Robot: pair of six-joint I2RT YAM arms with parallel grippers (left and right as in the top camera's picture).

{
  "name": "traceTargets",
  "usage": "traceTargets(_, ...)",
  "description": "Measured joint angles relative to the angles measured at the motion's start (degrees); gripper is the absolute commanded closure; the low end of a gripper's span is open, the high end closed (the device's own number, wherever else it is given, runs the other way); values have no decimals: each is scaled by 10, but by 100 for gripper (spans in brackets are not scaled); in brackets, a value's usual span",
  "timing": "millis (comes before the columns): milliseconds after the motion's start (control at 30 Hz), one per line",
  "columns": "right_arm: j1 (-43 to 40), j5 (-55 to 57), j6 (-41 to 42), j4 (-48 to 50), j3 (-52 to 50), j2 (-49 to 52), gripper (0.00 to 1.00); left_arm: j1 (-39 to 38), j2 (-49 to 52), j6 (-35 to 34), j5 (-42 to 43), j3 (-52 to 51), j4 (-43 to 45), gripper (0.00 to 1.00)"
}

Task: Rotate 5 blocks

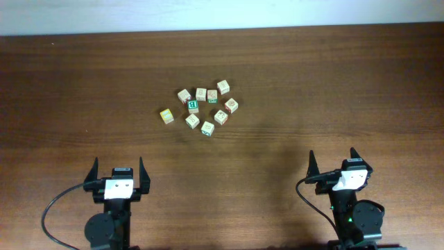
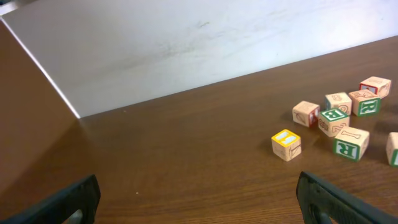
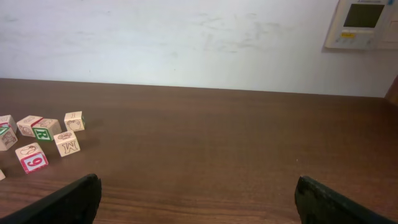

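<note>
Gaping released, left pincer (image 1: 118, 164) and right pincer (image 1: 333, 155) flank bare table (image 1: 229, 177) well short of the blocks (image 1: 220, 117)

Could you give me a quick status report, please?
Left tool open, right tool open, both empty. Blocks clustered, untouched. Yellow cube, dark green cube mixed in; approach unobstructed.

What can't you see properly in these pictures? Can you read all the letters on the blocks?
- Overhead: the letters on the blocks are too small to read.
- Left wrist: the block at the right edge is cut off by the frame.
- Right wrist: the block at the left edge is cut off, and some of the group lies out of frame.
- Right wrist: the wall panel is cut by the top edge, and its screen is too small to read.
</note>
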Motion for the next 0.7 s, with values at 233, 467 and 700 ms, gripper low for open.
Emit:
traceTargets(233,0,0,2,0,0,0,1,0,0,1,-17,-2,16,1)
traceTargets(467,0,-9,22,13,0,0,1,0,0,2,44,-2,37,1)
traceTargets(700,0,-52,32,25,21,3,1,0,1,-6,103,-2,106,1)
